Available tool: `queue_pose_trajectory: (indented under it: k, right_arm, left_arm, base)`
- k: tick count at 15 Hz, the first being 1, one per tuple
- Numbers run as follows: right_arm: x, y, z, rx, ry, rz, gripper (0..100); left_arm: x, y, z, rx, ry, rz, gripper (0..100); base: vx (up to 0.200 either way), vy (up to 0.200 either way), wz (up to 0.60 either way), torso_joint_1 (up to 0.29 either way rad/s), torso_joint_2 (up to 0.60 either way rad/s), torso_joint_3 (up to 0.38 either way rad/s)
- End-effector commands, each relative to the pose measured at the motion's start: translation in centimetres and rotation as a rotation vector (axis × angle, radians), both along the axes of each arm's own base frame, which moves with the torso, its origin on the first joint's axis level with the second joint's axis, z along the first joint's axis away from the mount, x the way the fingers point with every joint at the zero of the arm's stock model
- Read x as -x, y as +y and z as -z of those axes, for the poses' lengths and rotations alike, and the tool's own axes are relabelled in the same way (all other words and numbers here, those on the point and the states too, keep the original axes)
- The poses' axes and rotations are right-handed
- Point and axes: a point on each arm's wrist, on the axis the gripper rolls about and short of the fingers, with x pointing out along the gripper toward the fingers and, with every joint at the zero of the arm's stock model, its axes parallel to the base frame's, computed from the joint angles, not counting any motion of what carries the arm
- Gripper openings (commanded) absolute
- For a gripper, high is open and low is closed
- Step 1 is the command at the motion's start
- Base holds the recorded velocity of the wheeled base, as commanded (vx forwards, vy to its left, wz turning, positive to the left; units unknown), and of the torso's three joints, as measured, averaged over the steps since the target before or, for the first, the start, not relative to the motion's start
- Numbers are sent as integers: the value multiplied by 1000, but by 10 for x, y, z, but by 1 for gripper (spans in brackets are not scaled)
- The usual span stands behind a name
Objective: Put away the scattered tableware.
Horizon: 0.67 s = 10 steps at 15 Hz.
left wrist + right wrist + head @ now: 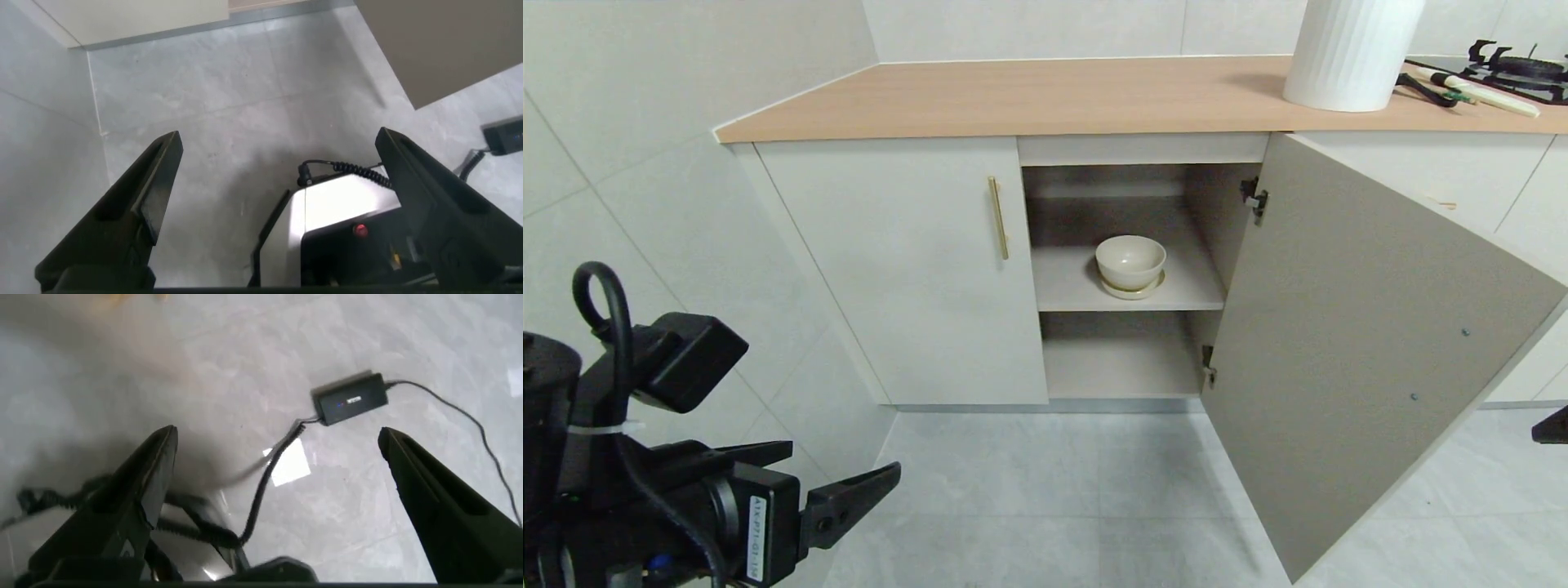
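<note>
A cream bowl [1129, 260] stands upright on a small gold-rimmed plate [1131, 287] on the middle shelf [1068, 287] of the open cabinet. My left gripper [841, 459] hangs low at the left, well in front of the cabinet and over the floor, open and with nothing in it. In the left wrist view its two dark fingers [139, 204] stand wide apart above grey tiles [279, 139]. My right gripper [278, 433] is open too, holding nothing and pointing down at the floor.
The right cabinet door [1347, 343] swings out far into the floor space; the left door [907, 269] with its gold handle [998, 217] is closed. On the wooden counter [1054, 94] stand a white ribbed cylinder [1352, 53], utensils [1478, 91] and a stove [1523, 69]. A power adapter [347, 398] with cable lies on the floor.
</note>
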Motion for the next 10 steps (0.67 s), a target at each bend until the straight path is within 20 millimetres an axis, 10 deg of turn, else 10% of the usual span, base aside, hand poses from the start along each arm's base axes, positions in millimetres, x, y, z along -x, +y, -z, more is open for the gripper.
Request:
queue_pose_trajectory:
  k: [1,10]
  right_arm:
    - [-15,-15,1,-8,9,77,100]
    - [-61,-34,19,-197,-142,73,100]
  left_arm:
    - [0,0,0,-1,2,0,100]
    - [-2,-1,-1,20,-16,-4,100]
  base:
    - [0,0,0,0,0,0]
    - [0,0,0,0,0,0]
